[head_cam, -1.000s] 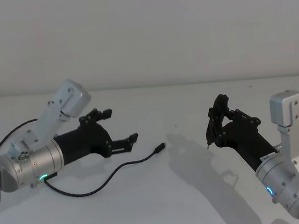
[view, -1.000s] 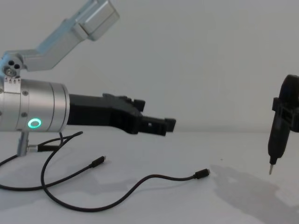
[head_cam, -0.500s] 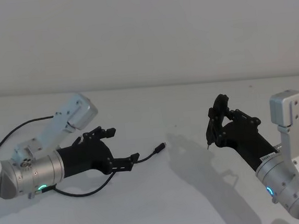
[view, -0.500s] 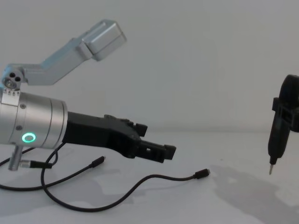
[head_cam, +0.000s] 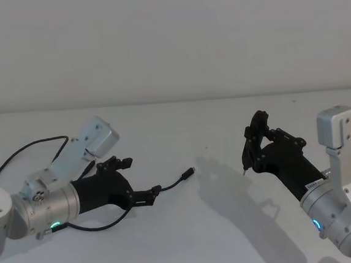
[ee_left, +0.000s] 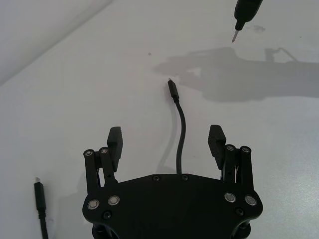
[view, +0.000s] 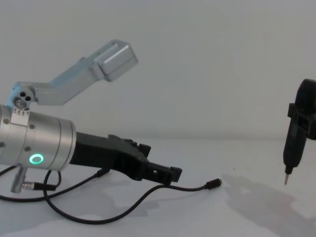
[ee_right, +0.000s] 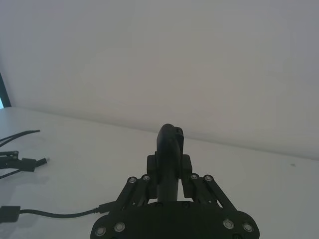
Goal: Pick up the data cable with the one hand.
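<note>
Cable (ee_left: 180, 124) lies loose on the surface (head_cam: 143, 251), running between the wide-spread fingers of your left pincer (ee_left: 165, 134) held low over it, but you are still coming down to it: lower further, then close squarely, while the right pincer (head_cam: 246, 157) hangs idle, well apart.

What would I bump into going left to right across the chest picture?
Silver wrist with a green ring → left tool, open → data cable's plug → right tool.
</note>
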Available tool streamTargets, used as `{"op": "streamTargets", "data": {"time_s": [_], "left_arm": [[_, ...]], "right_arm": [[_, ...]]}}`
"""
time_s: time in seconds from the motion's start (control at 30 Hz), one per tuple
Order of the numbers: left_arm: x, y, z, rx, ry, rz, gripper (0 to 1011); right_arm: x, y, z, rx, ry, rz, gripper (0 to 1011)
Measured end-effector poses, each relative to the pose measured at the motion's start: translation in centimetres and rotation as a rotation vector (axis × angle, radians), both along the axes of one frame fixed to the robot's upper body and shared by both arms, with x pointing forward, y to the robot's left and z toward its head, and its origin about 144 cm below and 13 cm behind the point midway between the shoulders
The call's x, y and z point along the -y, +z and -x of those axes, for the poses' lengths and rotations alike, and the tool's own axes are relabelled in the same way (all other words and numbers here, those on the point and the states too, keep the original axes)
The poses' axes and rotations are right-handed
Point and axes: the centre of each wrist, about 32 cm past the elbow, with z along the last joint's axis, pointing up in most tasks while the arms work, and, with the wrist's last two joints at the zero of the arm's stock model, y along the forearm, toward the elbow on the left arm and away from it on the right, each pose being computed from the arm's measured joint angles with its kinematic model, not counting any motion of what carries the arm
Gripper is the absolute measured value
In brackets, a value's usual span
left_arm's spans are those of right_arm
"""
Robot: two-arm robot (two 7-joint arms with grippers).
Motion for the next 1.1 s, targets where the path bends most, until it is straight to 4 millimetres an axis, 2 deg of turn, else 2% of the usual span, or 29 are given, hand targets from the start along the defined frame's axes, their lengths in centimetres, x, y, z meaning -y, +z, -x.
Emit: {"op": "streamTargets", "data": {"time_s": [0.7, 0.9, 0.93, 1.03, 1.1], "left_arm": [[0.7, -1.0, -0.4, -0.091, -0.011, -0.022, 992], [0.7, -1.1, -0.5, -0.100, -0.011, -0.026, 874], [0.8, -1.1, -0.5, -0.102, -0.011, -0.027, 824], [0.8, -1.2, -0.5, -0.105, -0.011, -0.028, 770], [0.8, -1.2, -0.5, -0.107, -0.011, -0.029, 684]], "right_arm": [[0.0, 0.0, 0.0, 0.000, 0.000, 0.000, 275], [0.0, 0.0, 0.0, 0.000, 0.000, 0.000, 275], [0.0, 0.0, 0.0, 0.000, 0.000, 0.000, 274], [0.0, 0.0, 0.0, 0.000, 0.000, 0.000, 275], [0.0, 0.0, 0.0, 0.000, 0.000, 0.000, 274]]}}
